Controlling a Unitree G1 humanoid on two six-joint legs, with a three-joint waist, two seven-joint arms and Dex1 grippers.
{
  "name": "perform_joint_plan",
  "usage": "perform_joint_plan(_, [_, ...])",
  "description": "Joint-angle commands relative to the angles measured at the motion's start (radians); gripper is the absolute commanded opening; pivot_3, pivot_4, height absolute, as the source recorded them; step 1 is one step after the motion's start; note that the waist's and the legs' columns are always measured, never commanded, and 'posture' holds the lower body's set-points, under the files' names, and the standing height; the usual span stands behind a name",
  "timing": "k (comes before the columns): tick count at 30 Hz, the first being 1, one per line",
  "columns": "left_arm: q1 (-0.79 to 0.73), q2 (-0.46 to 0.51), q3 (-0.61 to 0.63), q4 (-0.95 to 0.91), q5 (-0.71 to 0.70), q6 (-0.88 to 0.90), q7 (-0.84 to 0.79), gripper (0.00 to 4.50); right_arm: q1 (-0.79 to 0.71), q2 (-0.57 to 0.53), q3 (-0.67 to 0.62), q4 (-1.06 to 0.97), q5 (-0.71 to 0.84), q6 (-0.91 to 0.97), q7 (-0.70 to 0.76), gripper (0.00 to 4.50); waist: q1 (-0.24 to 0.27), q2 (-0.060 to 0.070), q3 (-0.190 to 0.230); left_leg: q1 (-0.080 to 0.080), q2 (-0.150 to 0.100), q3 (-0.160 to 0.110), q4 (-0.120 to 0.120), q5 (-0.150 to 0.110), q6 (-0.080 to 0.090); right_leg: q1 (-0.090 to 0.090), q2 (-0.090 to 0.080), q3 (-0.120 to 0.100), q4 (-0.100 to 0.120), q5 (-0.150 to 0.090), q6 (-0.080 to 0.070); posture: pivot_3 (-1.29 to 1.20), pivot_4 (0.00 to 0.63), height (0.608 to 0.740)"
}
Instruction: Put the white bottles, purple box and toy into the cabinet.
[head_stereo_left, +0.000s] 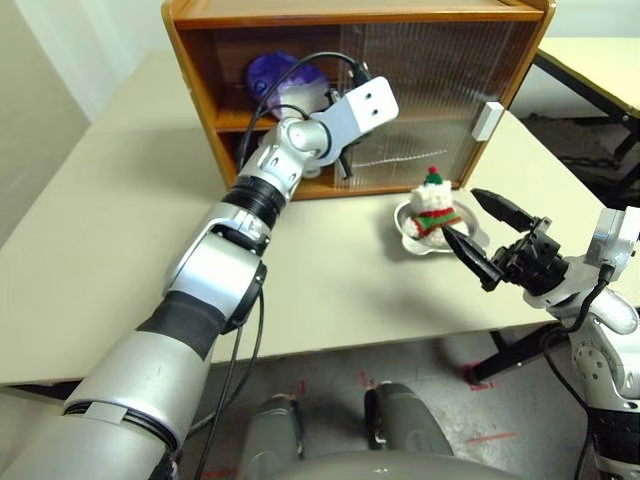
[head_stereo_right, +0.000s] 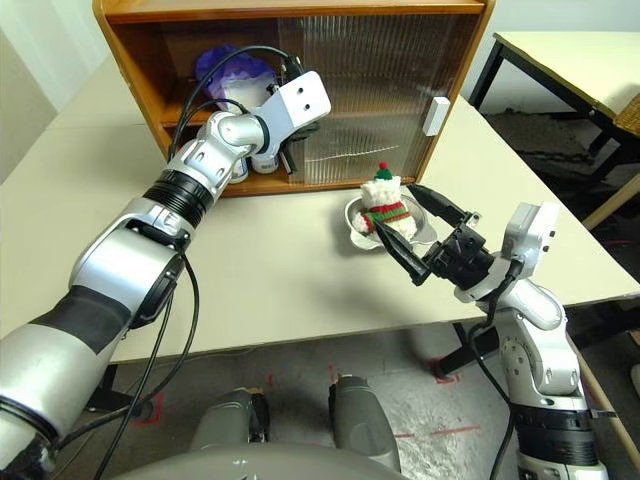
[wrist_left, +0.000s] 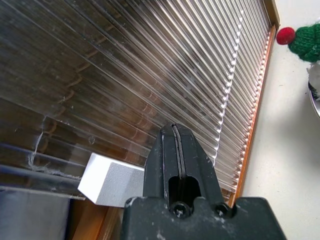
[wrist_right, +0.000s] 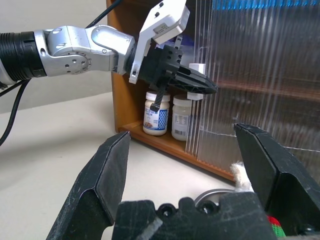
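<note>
My left gripper (wrist_right: 200, 86) is shut with nothing in it, its tips against the ribbed sliding door (wrist_left: 150, 75) of the wooden cabinet (head_stereo_left: 190, 60), next to a white handle (wrist_left: 111, 180). Two white bottles (wrist_right: 156, 112) stand side by side on the cabinet's bottom shelf, just past the door's edge. On the shelf above lies the purple box (head_stereo_left: 272, 72). The toy (head_stereo_left: 432, 208), with a red-green hat and scarf, sits in front of the cabinet's right half. My right gripper (head_stereo_left: 461, 212) is open and level beside the toy, holding nothing.
The toy rests in a shallow metal dish (head_stereo_left: 412, 244) on the beige table (head_stereo_left: 120, 220). The right sliding door carries a white handle (head_stereo_left: 487, 120). A second table (head_stereo_left: 600, 60) stands at the back right. The table's front edge runs close below my right gripper.
</note>
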Motion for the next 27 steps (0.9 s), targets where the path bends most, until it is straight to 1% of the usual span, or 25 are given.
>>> perform_joint_plan(1, [-0.006,0.057,0.019,-0.02,0.02,0.055,0.012,0.02,-0.018,0.002,0.011,0.018,-0.004,-0.012,0.01,4.5,-0.006,0.0,0.0,0.0,0.0,0.0,0.0,0.0,0.0,0.0,0.0,0.0,0.0,0.0,0.0,-0.12,0.0,0.74])
perform_joint_plan(6, [0.042,0.107,0.029,-0.117,0.013,0.118,-0.007,0.02,-0.053,-0.005,0.012,0.051,-0.001,-0.011,0.03,4.5,-0.025,0.001,0.001,0.001,0.0,-0.001,0.0,0.0,0.0,-0.001,0.0,0.0,0.0,0.001,-0.001,-0.09,0.0,0.74])
perform_joint_plan(10, [0.085,0.146,0.037,-0.211,0.009,0.179,-0.019,0.02,-0.071,-0.008,0.013,0.077,0.001,-0.013,0.054,4.5,-0.025,0.001,0.001,0.002,0.001,-0.003,-0.001,0.0,0.0,0.0,0.001,0.0,0.0,0.003,-0.002,-0.06,0.0,0.74])
perform_joint_plan(15, [0.158,0.217,0.053,-0.358,0.007,0.274,-0.043,0.02,-0.106,-0.01,0.018,0.115,0.004,-0.007,0.088,4.5,-0.02,0.001,0.001,0.002,0.001,-0.005,-0.001,0.0,0.0,0.0,0.0,0.0,0.001,0.004,-0.002,-0.02,0.0,0.74])
perform_joint_plan(27, [0.335,0.367,0.104,-0.65,0.001,0.456,-0.079,0.02,-0.159,-0.018,0.033,0.164,0.044,0.038,0.173,4.5,0.048,0.003,0.002,0.002,0.001,-0.006,-0.001,0.0,0.0,-0.002,0.001,0.0,0.005,0.004,-0.003,0.06,0.0,0.74])
